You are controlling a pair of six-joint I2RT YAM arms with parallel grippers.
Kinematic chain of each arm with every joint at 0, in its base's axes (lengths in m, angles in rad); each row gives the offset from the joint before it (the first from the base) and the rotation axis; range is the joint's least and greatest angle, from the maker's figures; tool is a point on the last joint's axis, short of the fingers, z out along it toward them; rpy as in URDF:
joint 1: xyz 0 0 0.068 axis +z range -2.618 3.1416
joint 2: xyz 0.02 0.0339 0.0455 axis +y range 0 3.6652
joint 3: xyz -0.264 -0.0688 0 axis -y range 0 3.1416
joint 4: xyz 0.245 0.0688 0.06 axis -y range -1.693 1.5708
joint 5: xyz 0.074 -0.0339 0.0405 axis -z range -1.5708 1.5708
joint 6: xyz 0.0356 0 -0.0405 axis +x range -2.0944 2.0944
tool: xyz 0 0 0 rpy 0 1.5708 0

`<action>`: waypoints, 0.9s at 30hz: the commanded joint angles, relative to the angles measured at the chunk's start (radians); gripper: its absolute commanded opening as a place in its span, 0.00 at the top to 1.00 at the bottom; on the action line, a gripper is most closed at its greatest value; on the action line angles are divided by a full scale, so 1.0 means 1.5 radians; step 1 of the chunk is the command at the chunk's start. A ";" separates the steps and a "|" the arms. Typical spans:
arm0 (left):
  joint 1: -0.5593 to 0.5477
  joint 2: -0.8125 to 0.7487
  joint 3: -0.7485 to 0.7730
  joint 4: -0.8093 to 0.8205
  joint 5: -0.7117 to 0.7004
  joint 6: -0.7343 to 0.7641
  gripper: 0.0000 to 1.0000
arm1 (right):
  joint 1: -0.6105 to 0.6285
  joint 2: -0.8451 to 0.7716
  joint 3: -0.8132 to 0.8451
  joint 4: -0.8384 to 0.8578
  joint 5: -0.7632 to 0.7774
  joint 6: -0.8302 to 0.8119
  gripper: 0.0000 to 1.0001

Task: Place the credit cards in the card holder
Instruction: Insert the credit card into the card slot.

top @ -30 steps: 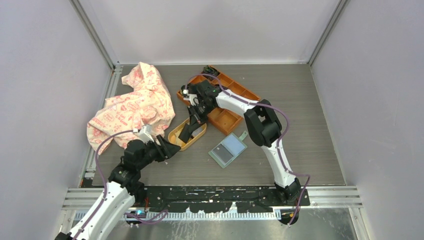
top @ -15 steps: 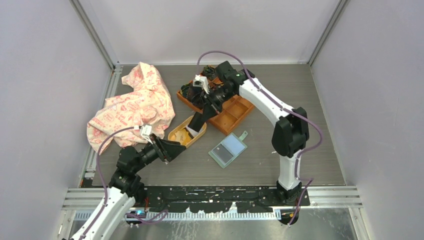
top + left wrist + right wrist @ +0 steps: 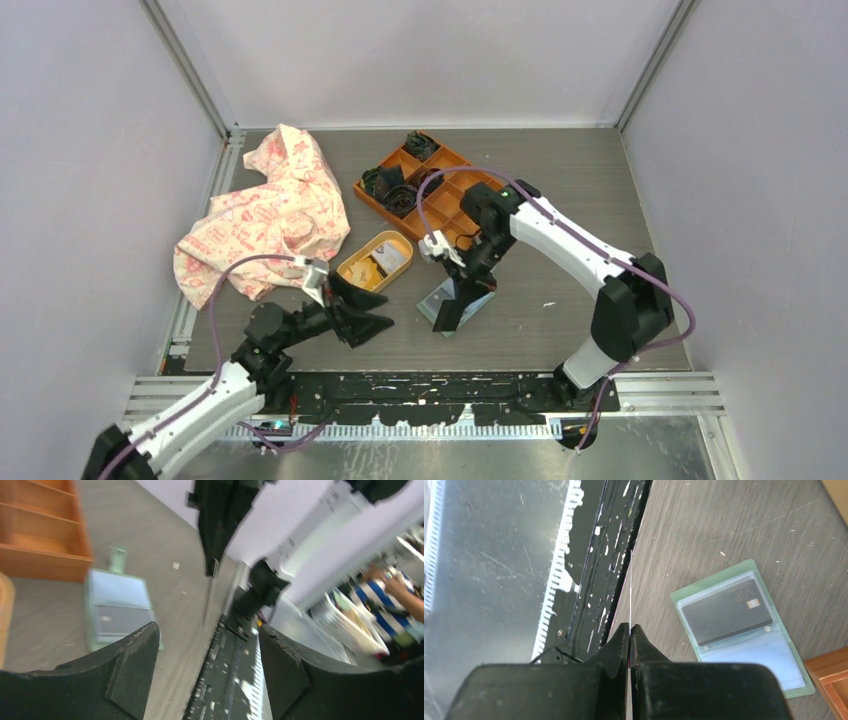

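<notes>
One word can be read: "VIP", in pale letters on a black rectangular plastic card (image 3: 728, 611) that sits behind a clear slot of the sage-green folding card holder (image 3: 754, 660). The holder lies open and flat on the grey wood-grain bench (image 3: 600, 200), blue lining up, between the two arms and toward the near edge. In the left wrist view its closing tab points up the picture, alongside the orange compartment tray (image 3: 452, 165).

The right pincer (image 3: 629, 626) is pinched tight on a second thin card (image 3: 630, 587), seen only edge-on as a pale line. Its long axis runs straight out from the fingertips, and it hangs beside the holder.

The left pincer (image 3: 389, 309) is spread wide with nothing in it and points at the holder. The yellow oval dish (image 3: 342, 268) lies behind it. The red print on the crumpled cream cloth (image 3: 265, 215) is too small to read.
</notes>
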 commanded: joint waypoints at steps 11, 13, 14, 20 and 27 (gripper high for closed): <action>-0.428 0.413 0.121 0.183 -0.275 0.433 0.27 | 0.004 -0.128 -0.133 0.056 0.037 -0.227 0.99; -0.434 0.474 0.133 0.237 -0.284 0.433 0.27 | 0.003 -0.133 -0.134 0.062 0.037 -0.218 0.99; -0.436 0.497 0.142 0.254 -0.295 0.434 0.27 | 0.004 -0.133 -0.135 0.063 0.038 -0.214 0.99; -0.441 0.585 0.188 0.271 -0.335 0.427 0.36 | 0.007 -0.133 -0.141 0.064 0.036 -0.213 0.99; -0.441 0.620 0.217 0.261 -0.346 0.412 0.76 | 0.013 -0.131 -0.137 0.065 0.036 -0.205 0.99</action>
